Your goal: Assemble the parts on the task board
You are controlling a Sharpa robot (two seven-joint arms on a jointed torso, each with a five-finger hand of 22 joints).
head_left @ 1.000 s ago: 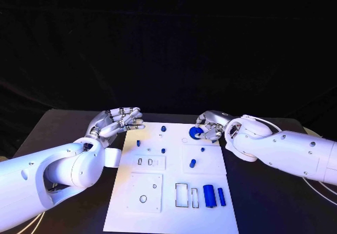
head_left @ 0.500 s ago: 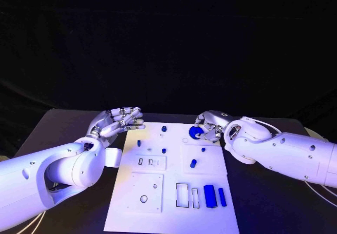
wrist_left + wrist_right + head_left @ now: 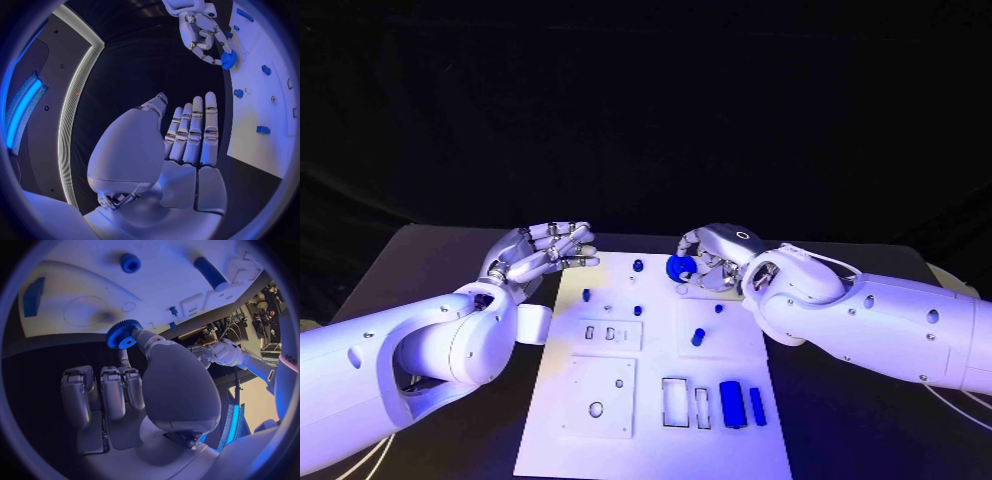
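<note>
Black worktop (image 3: 444, 262), white board (image 3: 653, 400). Right hand (image 3: 708, 258) pinches a blue gear (image 3: 681, 267): light, rigid, toothed; best gripped by its rim. Left hand (image 3: 542, 250) released, empty.

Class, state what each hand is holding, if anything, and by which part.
The right hand pinches a blue gear by its toothed rim, between thumb and a finger. The left hand holds nothing.

black table (image 3: 444, 255), black drape backdrop (image 3: 646, 110) behind it; lit white strip (image 3: 78, 85) on dark wall panel
</note>
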